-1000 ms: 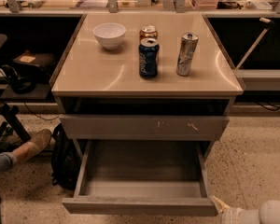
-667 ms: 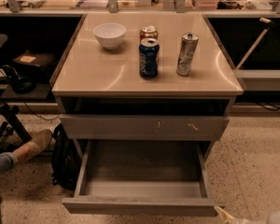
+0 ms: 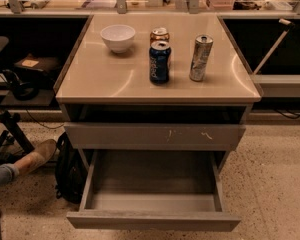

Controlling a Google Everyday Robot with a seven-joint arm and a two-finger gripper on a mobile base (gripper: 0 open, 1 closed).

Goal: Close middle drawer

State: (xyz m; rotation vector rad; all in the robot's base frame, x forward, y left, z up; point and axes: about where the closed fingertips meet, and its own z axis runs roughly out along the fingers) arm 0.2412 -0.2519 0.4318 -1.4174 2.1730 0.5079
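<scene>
Although a pale arm tip showed at the lower right corner a second ago, nothing of it remains in frame. End effector out of view; cannot tell whether it is released or clenched.

Middle drawer (image 3: pixel 152 220) sits lower centre, pulled well out, plain front toward the camera, grey box interior bare. Its position matches the earlier views, so no push has registered.

Scratched drawer front (image 3: pixel 140 136), just above, appears pushed in.

Bench (image 3: pixel 105 81) carries a white bowl (image 3: pixel 118 37), a blue can (image 3: pixel 160 62) and a silver can (image 3: pixel 201 58), all undisturbed.

Judgement: closing has not begun. The arm seems to have backed off, perhaps to reposition. The next contact should land on the plain front and press straight toward the cabinet.
</scene>
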